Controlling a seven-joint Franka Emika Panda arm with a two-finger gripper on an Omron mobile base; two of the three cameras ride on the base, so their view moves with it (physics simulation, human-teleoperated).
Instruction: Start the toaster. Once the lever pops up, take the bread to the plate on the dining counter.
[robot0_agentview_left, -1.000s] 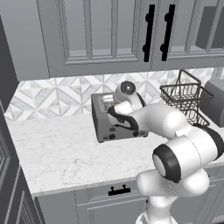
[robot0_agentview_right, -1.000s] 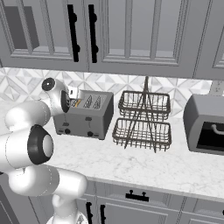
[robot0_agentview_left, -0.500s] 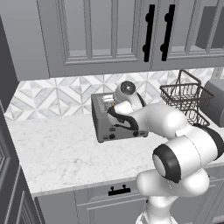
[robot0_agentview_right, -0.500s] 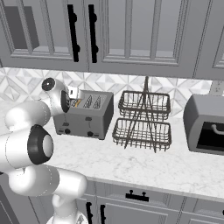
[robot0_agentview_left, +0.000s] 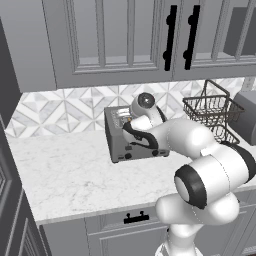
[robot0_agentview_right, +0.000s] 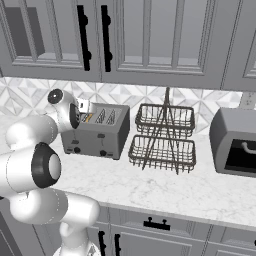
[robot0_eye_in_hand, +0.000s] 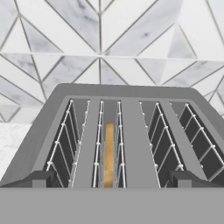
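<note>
Nothing moved since a moment ago: same arm pose, same things on the counter.

Biggest first: grey toaster (robot0_agentview_right: 95, 132) sitting on the wall counter (robot0_agentview_right: 165, 187), close to the tiled wall. Black wire rack (robot0_agentview_right: 162, 137) just beside it. Gripper (robot0_eye_in_hand: 111, 180) hanging right over the toaster, jaws wide open, holding nothing. Bread (robot0_eye_in_hand: 108, 154) standing deep in the second slot from the left in the hand view.

Could go wrong: reaching for the bread too soon, before pushing a lever down. Could also press the wrong lever.

Hard to see: toaster front partly hidden behind the arm from the left side. Levers too small to make out.
</note>
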